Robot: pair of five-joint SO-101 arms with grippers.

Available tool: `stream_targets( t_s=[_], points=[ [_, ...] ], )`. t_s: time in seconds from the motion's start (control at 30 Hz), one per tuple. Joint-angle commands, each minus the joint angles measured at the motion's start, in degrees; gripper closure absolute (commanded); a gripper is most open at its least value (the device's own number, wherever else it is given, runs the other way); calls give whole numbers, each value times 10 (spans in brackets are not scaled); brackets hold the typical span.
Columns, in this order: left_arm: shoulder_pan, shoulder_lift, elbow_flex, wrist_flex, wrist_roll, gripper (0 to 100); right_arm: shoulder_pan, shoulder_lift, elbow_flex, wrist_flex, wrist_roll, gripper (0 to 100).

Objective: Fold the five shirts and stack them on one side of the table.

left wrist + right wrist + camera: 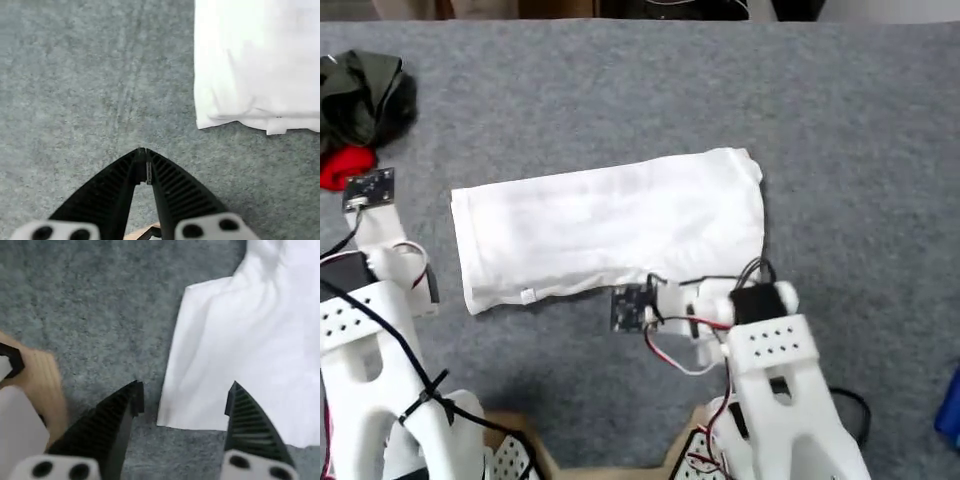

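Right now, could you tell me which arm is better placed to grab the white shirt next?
Probably right: the right gripper is open over the white shirt's near edge; the left gripper is shut over bare mat.

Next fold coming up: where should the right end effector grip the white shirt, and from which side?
Grip the near edge of the white shirt, at the corner lying between the open fingers of the right end effector. Come from the robot's side, low over the table: the cloth lies flat, so probably only that free edge can be pinched.
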Motion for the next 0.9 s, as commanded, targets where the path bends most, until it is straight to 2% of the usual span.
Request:
stream_targets(
  t_s=[0.0, 0.2, 0.57, 0.73, 0.87],
  points=[
    [-13, -12, -3, 0, -6, 980, -12, -13, 33, -47, -22, 712],
    [-14, -12, 1, 1, -4, 980, -9, -13, 55, -113, -55, 710],
    [-15, -13, 13, 4, -7, 980, -8, -13, 7, -119, -56, 708],
    [-15, -13, 13, 4, -7, 980, -8, -12, 44, -148, -56, 627],
    [-15, -13, 13, 4, -7, 980, -9, -12, 66, -153, -56, 616]
  ],
)
